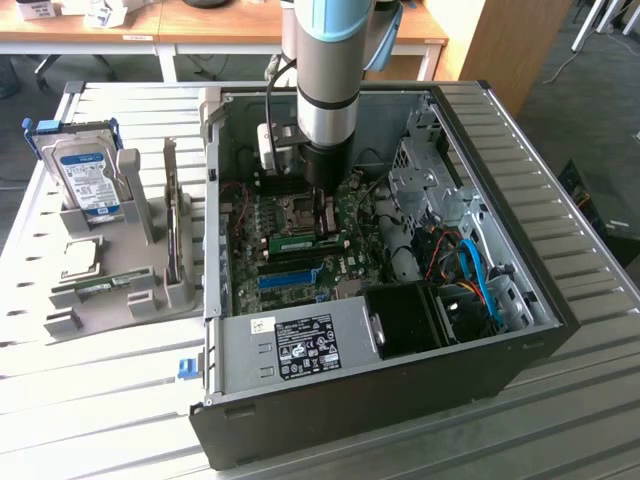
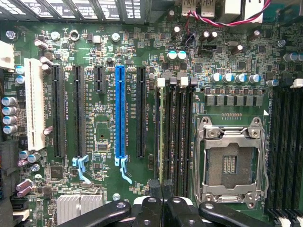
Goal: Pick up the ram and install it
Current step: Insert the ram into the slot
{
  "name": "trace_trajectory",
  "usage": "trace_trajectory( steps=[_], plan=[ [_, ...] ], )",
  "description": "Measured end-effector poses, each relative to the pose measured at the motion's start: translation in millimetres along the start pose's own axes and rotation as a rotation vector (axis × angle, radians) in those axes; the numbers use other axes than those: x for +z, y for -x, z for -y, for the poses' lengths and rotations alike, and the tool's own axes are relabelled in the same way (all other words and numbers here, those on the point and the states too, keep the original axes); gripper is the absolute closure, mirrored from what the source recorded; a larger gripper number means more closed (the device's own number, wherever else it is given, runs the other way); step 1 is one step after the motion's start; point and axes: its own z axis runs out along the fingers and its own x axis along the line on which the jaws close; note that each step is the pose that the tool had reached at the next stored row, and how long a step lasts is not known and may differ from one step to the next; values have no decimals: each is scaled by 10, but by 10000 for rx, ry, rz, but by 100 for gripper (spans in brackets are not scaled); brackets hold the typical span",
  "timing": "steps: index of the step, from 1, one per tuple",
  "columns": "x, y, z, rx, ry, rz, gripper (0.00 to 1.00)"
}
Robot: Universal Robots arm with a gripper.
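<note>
One arm's pincer (image 1: 322, 222), in the exterior view, reaches into the computer case (image 1: 400, 405), clenched on the ram (image 1: 300, 242) low over the motherboard (image 1: 350, 265). In the wrist view we see the ram (image 2: 161, 132) edge-on beside the empty memory slots (image 2: 176, 137). If it sits askew, pressing could bend it or leave one end unlatched.

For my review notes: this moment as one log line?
gripper: shut on ram | ram: edge-down at motherboard slots | seated: cannot tell
</note>
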Motion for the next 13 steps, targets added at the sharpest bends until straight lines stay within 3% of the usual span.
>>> trace_trajectory(
  steps=[13],
  plan=[
    [-24,1,2,126,-6,-10,88]
  ],
)
